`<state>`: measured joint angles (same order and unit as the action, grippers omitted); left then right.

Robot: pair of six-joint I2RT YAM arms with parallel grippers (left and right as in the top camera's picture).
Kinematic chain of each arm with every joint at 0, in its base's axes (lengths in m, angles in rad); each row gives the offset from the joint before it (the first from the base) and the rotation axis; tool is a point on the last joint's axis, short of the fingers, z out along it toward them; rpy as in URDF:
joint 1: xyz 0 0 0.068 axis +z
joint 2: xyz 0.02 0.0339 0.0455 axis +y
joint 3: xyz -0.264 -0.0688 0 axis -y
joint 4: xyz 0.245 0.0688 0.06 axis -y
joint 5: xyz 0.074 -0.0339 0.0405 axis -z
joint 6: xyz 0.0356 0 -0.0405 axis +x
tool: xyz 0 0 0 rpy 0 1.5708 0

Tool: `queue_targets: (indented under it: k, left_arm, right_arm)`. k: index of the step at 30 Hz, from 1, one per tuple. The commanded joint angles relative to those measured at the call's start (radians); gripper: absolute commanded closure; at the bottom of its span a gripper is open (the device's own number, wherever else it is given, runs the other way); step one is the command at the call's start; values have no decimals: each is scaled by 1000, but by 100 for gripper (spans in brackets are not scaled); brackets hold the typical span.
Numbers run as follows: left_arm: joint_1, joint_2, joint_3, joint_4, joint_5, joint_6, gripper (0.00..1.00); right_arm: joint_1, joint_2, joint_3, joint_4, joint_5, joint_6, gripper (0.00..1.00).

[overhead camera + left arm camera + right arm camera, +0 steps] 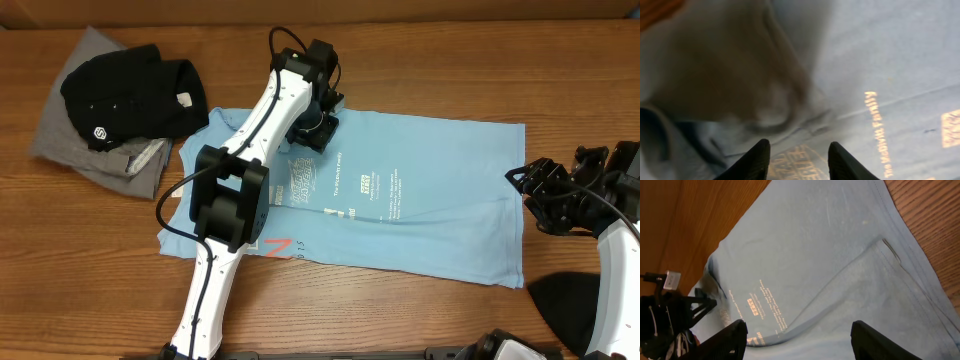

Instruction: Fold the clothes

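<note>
Two robot arms are seen at a wooden table (400,320). A large light blue T-shirt (430,210) is spread flat across the middle of the table. White print is shown near its centre, and red-white lettering at its lower left edge is partly hidden by the left arm (215,270).

The left gripper (318,128) is positioned over the shirt's upper left part, beside bunched cloth. In the left wrist view its dark fingers (756,161) are held moderately apart. Nothing is pinched between them, and printed fabric is seen through the gap.

The right gripper (528,185) is placed at the shirt's right edge, spread wide and empty.

A black T-shirt (130,90) is heaped on a grey T-shirt (60,135) at the upper left of the table, near the blue shirt.
</note>
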<state>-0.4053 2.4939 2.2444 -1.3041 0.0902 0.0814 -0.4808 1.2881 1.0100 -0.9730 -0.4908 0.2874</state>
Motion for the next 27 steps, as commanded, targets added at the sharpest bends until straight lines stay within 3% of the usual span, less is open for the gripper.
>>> queue_targets:
  k: [1, 9, 12, 15, 22, 27]
  left_arm:
    - [7, -1, -15, 29, -52, 3, 56]
    - [-4, -1, -103, 81, 13, 9, 61]
    - [-5, -1, -114, 75, 15, 8, 83]
    - [-5, -2, -99, 66, 14, 8, 96]
    - [2, -2, 3, 3, 11, -11, 96]
    - [2, -2, 104, -53, 6, -11, 90]
  right_arm:
    - [4, -9, 24, 2, 1, -8, 30]
    - [4, -9, 24, 2, 1, -8, 30]
    - [4, -9, 24, 1, 1, -8, 30]
    - [4, -9, 24, 1, 1, -8, 30]
    - [4, -9, 24, -2, 1, -8, 30]
    - [4, -9, 24, -2, 1, -8, 30]
